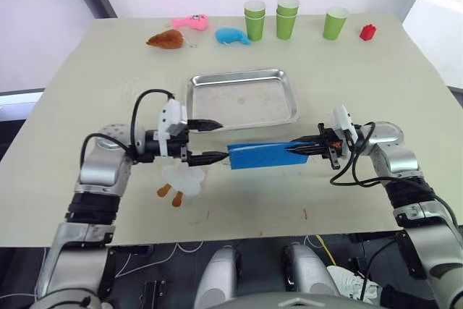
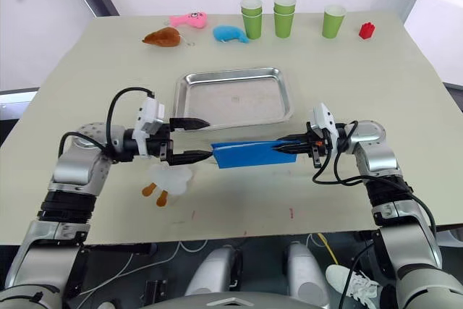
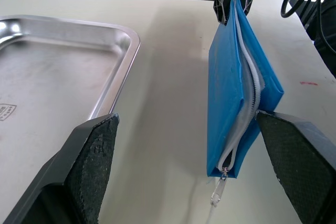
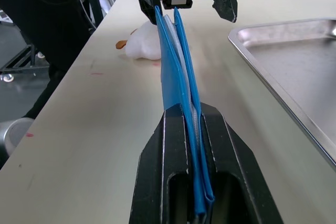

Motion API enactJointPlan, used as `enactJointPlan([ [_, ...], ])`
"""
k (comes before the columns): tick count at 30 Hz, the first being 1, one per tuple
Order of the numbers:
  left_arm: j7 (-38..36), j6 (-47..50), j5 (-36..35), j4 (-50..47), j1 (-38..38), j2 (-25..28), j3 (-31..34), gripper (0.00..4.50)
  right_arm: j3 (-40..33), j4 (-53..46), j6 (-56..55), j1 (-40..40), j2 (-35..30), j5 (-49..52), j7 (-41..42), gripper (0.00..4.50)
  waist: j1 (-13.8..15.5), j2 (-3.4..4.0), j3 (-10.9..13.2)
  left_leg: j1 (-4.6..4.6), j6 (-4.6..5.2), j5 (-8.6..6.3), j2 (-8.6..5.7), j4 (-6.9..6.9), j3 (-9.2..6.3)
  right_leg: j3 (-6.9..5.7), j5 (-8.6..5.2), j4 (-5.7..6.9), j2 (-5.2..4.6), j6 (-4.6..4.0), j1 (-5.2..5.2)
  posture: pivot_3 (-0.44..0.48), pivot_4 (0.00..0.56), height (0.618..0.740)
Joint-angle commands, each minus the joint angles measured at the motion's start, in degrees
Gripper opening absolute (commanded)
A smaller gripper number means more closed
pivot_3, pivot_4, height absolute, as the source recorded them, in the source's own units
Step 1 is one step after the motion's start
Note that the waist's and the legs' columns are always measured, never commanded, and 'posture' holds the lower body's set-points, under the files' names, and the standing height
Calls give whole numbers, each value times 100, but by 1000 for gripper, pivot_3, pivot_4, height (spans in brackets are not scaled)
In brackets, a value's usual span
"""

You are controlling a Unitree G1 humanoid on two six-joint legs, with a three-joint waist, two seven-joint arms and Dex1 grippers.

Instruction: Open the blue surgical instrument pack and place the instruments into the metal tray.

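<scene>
None of the instruments are in the metal tray yet: the right hand is clamped on one end of the blue surgical instrument pack, seemingly zipped, while the left hand gapes apart at the other.

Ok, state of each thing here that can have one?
blue surgical instrument pack: zipped shut, held on edge above the table
metal tray: empty
left gripper: open, one finger touching the pack's end
right gripper: shut on pack
green cups: upright, two pairs stacked
</scene>
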Motion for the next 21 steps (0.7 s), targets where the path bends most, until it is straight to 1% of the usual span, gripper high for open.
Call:
enactJointPlan([
  [1, 14, -211, 95, 72, -135, -46, -47, 4428, -142, -236, 13, -67, -39, 170, 48, 0, 1, 0, 0, 0, 0, 0, 0, 0, 0, 0, 0, 0, 0, 0, 0, 0, 150, 740],
  [6, 19, -367, 200, 264, -229, -255, -144, 4428, -123, -302, 54, -30, -41, 191, 73, 0, 8, 0, 0, 0, 0, 0, -2, 1, 2, 0, 0, -1, -2, 0, 0, 0, 150, 740],
  [10, -34, -359, 148, 246, -206, -430, -224, 4428, -122, -335, 96, -50, -19, 194, 74, 0, 7, 0, 0, -1, 0, 0, -2, 1, 1, 0, 0, -1, -2, 0, 0, 0, 150, 740],
  [11, -39, -359, 145, 240, -204, -457, -235, 3941, -123, -335, 97, -53, -12, 187, 73, 0, 5, 0, 0, -1, 0, 0, -2, 1, 1, 0, 0, -1, -2, 0, 0, 0, 150, 740],
  [12, -35, -349, 123, 229, -200, -494, -225, 3783, -119, -330, 82, -55, -3, 172, 65, 0, 4, 0, 0, -1, 0, 0, -2, 1, 1, 0, 0, -1, -2, 0, 0, 0, 150, 740],
  [14, -47, -295, 83, 203, -189, -536, -202, 2578, -110, -309, 8, -56, 16, 126, 29, 0, 5, 0, 0, -1, 0, 0, -2, 1, 0, 0, 0, -1, -1, 0, 0, 0, 150, 740],
  [15, -70, -271, 75, 188, -181, -533, -201, 2362, -107, -298, -21, -55, 23, 111, 14, 0, 5, 0, 0, -1, 0, 0, -2, 1, 0, 0, 0, -1, -1, 0, 0, 0, 150, 740],
  [16, -99, -252, 77, 178, -174, -518, -204, 1954, -105, -278, -38, -59, 24, 102, 10, 0, 5, 0, 0, -1, 0, 0, -2, 1, 1, 0, 0, -1, -1, 0, 0, 0, 150, 740],
  [18, -143, -205, 58, 148, -155, -496, -187, 1083, -101, -255, -57, -58, 20, 98, 7, 0, 6, 0, 0, -1, 0, 0, -2, 1, 1, 0, 0, -1, -1, 0, 0, 0, 150, 740],
  [19, -174, -148, 27, 114, -137, -479, -172, 544, -99, -257, -57, -47, 14, 98, 6, 0, 6, 0, 0, -1, 0, 0, -2, 1, 1, 0, 0, -1, -1, 0, 0, 0, 150, 740],
  [20, -205, -99, 1, 79, -118, -462, -160, 114, -96, -264, -54, -33, 6, 95, 4, 0, 6, 0, 0, -1, 0, 0, -2, 1, 1, 0, 0, -1, -1, 0, 0, 0, 150, 740],
  [21, -231, -50, -23, 47, -99, -447, -147, 12, -90, -272, -47, -20, -5, 88, 0, 0, 4, 0, 0, -1, 0, 0, -2, 1, 1, 0, 0, -1, -1, 0, 0, 0, 150, 740],
])
